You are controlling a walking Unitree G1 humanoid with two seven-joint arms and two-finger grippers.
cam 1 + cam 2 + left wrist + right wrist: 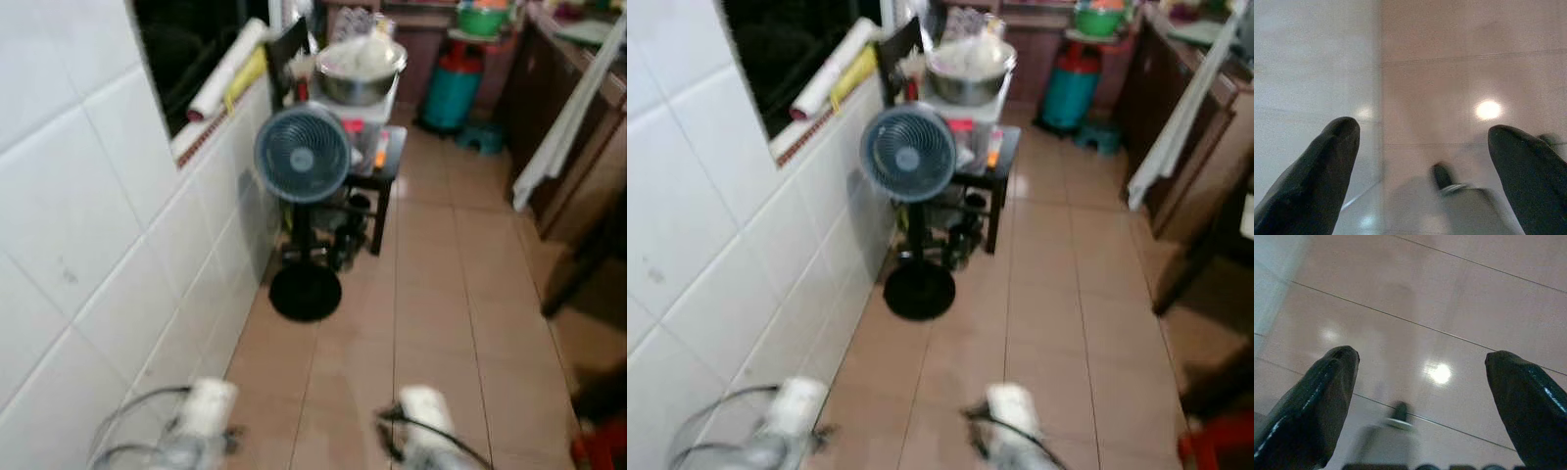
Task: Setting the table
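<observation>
From the head, the robot looks down a narrow kitchen floor (431,294) beside a white tiled wall (88,245). A fan (302,155) stands by the wall, out of the walkway, and a big metal bowl (359,70) sits on a white surface behind it, maybe for the table setting; no dishes are near. The left gripper (1422,137) hangs over the floor, fingers spread wide, holding nothing. The right gripper (1422,369) does the same, probably because the robot is walking.
</observation>
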